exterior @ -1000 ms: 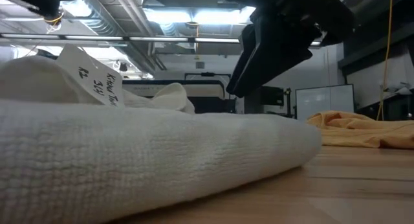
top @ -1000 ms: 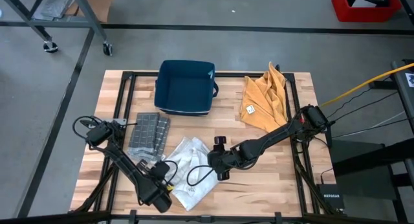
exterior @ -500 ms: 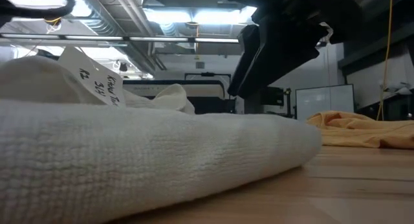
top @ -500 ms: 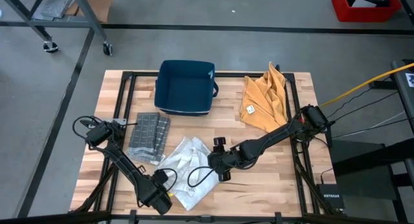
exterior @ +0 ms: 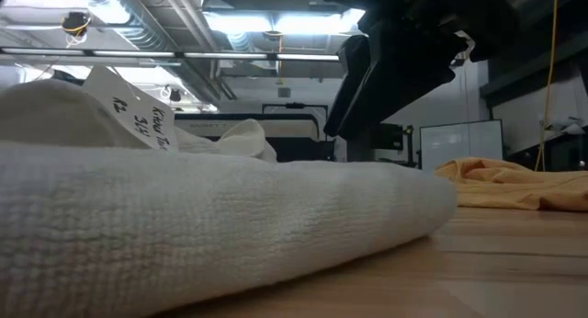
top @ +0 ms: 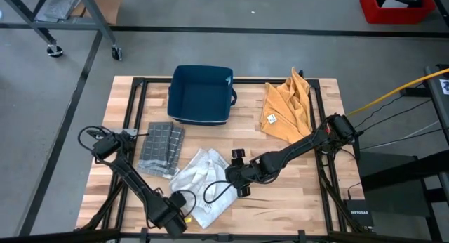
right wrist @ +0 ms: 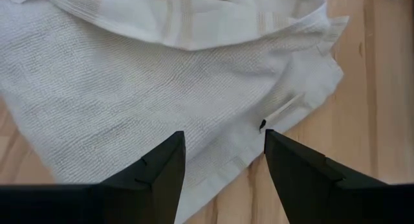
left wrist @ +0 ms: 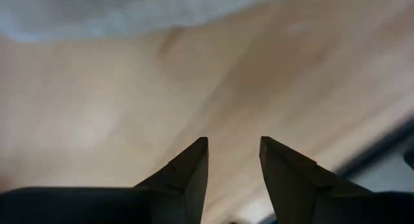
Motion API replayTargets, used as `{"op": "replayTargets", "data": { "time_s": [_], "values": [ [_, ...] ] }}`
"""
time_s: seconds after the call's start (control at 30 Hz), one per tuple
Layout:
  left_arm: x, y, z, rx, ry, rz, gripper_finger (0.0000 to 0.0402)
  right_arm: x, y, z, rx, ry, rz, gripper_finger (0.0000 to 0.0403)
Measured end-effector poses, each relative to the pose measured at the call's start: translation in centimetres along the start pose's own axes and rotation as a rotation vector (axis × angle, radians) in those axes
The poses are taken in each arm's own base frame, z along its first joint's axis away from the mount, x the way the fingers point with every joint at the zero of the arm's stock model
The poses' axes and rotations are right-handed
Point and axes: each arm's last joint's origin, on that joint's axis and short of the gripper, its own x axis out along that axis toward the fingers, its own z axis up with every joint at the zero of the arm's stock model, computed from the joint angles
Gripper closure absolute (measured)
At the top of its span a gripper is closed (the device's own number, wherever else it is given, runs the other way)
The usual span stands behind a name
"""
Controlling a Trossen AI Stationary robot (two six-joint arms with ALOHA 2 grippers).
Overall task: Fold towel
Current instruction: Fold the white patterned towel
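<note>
The white towel (top: pixel 200 181) lies rumpled on the wooden table, near its front middle, with a paper tag (exterior: pixel 138 116) standing up from it. My left gripper (top: pixel 172 216) points down over bare wood just off the towel's near-left edge (left wrist: pixel 129 10); it is open (left wrist: pixel 233 160) with nothing between the fingers. My right gripper (top: pixel 237 178) slants down over the towel's right edge (right wrist: pixel 284 114), open (right wrist: pixel 223 153), one finger on either side of the hem without touching it. It shows dark above the towel (exterior: pixel 184 217) in the low view (exterior: pixel 386 70).
A dark blue bin (top: pixel 200 94) stands at the far middle. A folded grey cloth (top: pixel 161 148) lies left of the towel, and an orange cloth (top: pixel 287 108) lies at the far right. Bare wood shows near the front right corner (top: pixel 302 201).
My left gripper has drawn away from the towel's left part toward the table's near edge and has turned about at the wrist. The towel lies as before. My right gripper has kept still.
</note>
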Motion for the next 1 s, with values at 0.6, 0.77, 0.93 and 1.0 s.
{"op": "replayTargets", "data": {
  "time_s": [0.6, 0.77, 0.93, 1.0],
  "values": [
    [-1.3, -4.4, 0.1, -0.083, -0.576, -0.431, 0.0272, 0.0, 0.2, 0.0, -0.001, 0.009, 0.066, 0.0189],
    [-1.6, -4.2, 1.0, -0.088, -0.725, -0.397, 0.0273, 0.0, 0.3, -0.1, -0.002, 0.015, 0.106, 0.0189],
    [-1.8, -4.0, 2.4, -0.038, -0.779, -0.346, 0.0273, 0.0, 0.3, 0.0, 0.000, 0.010, 0.107, 0.0189],
    [-1.8, -3.9, 3.0, 0.000, -0.790, -0.321, 0.0273, 0.0, 0.3, 0.0, 0.000, 0.010, 0.107, 0.0189]
  ]
}}
